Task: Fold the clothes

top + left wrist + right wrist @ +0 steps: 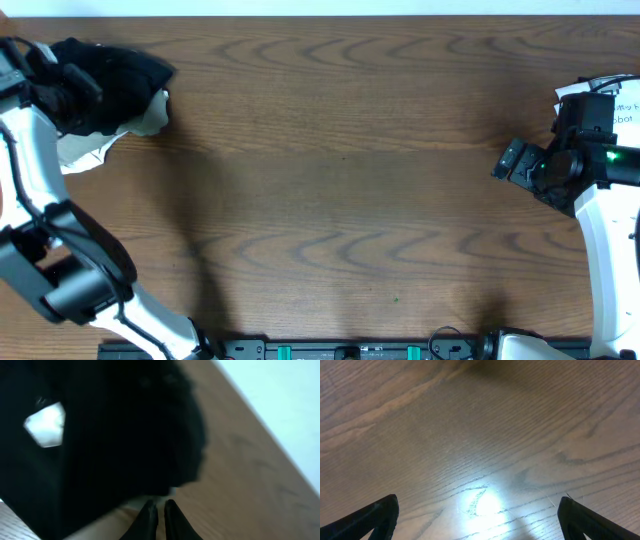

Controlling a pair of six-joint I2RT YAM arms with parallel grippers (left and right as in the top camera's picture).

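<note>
The clothes lie bunched at the table's far left corner: a black shirt (120, 72) heaped on a pale khaki-white garment (148, 115). My left gripper (62, 95) sits at the shirt's left side, partly lost against the black cloth. In the left wrist view the black shirt (110, 435) fills the left of the frame, with a small white mark (45, 422) on it. There my left gripper (160, 507) is shut just short of the shirt's edge, with nothing between its fingers. My right gripper (510, 163) hangs open over bare wood at the right, and the right wrist view shows it (477, 510) holding nothing.
A white printed sheet (612, 95) lies at the right edge behind the right arm. A black rail (340, 350) runs along the near edge. The wooden table (340, 180) stretches between the two arms.
</note>
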